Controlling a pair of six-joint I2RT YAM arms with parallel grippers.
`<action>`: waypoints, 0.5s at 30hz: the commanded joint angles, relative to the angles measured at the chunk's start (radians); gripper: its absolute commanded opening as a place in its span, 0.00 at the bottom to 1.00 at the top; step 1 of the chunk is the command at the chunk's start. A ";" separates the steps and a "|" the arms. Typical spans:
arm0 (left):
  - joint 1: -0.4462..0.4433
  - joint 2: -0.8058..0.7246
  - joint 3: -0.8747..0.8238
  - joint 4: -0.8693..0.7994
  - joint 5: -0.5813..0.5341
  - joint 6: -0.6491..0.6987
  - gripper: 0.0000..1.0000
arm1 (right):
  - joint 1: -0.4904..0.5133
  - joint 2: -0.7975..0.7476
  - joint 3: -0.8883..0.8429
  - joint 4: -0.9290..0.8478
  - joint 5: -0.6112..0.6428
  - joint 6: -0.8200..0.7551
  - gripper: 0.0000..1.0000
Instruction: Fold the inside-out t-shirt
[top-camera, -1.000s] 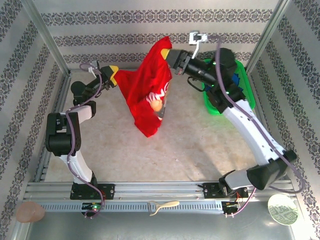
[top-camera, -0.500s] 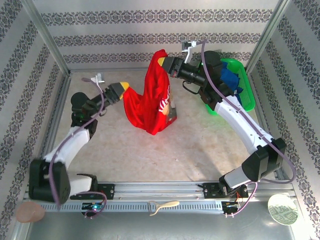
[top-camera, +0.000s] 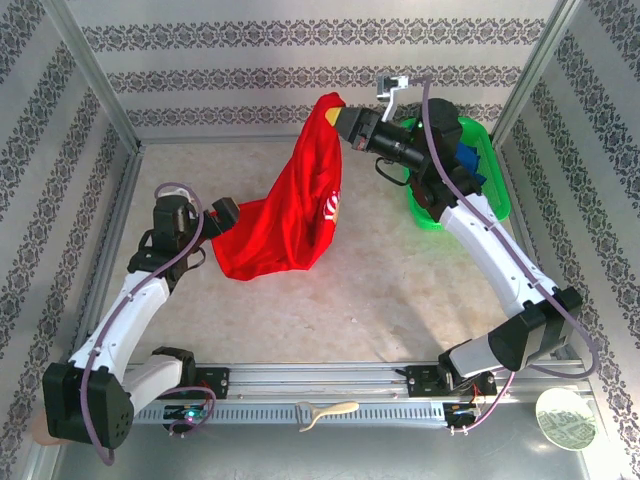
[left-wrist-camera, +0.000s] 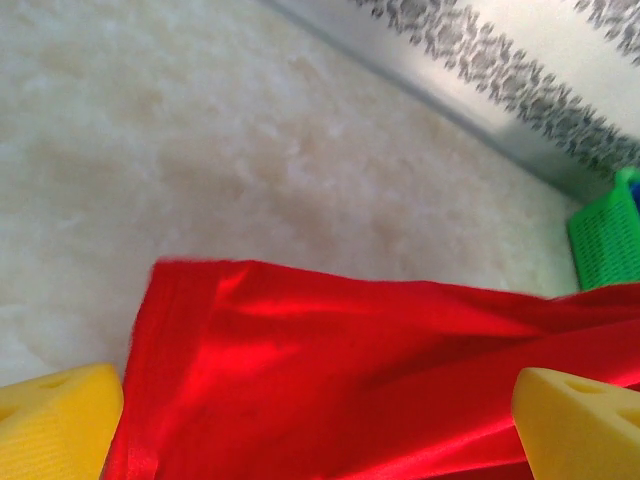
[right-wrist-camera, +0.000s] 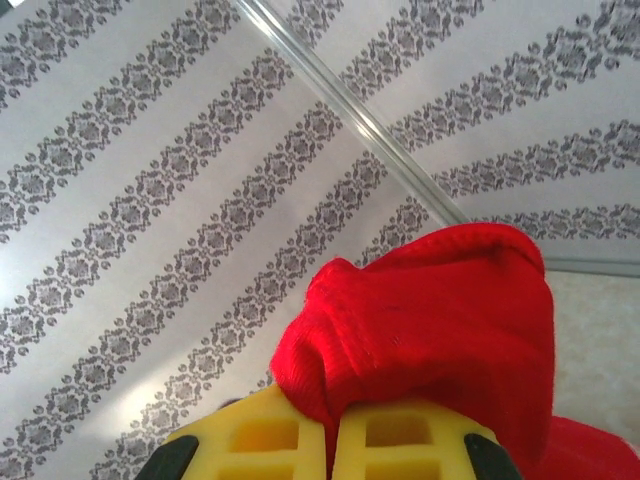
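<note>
1. I see the right jaws clamped together on a bunched fold of the red t-shirt. On the right wrist camera, the two yellow fingertips sit side by side, with red cloth bulging out above them.
2. That grip sits high near the back wall. The t-shirt hangs from it and slants down to the left, until its lower part rests on the table.
3. The left jaws stand wide apart. On the left wrist camera, one yellow pad shows in each lower corner, and red cloth spreads across the gap between them. I cannot tell whether the cloth touches either pad.
4. From overhead, the left jaws are low, right at the t-shirt's lower left edge.
5. A small white print shows on the right side of the hanging cloth.
6. The green basket stands at the table's right, behind the right arm. It holds a blue garment and is clear of the t-shirt.
</note>
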 joint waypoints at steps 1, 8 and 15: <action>-0.005 -0.058 0.008 0.012 0.054 0.055 1.00 | -0.008 -0.030 0.077 0.034 -0.007 0.014 0.00; -0.146 -0.100 0.009 0.078 0.068 0.136 1.00 | -0.002 -0.005 0.089 0.033 -0.013 0.024 0.00; -0.378 0.039 0.011 0.225 -0.003 0.174 1.00 | 0.006 -0.004 0.086 0.027 -0.002 0.027 0.00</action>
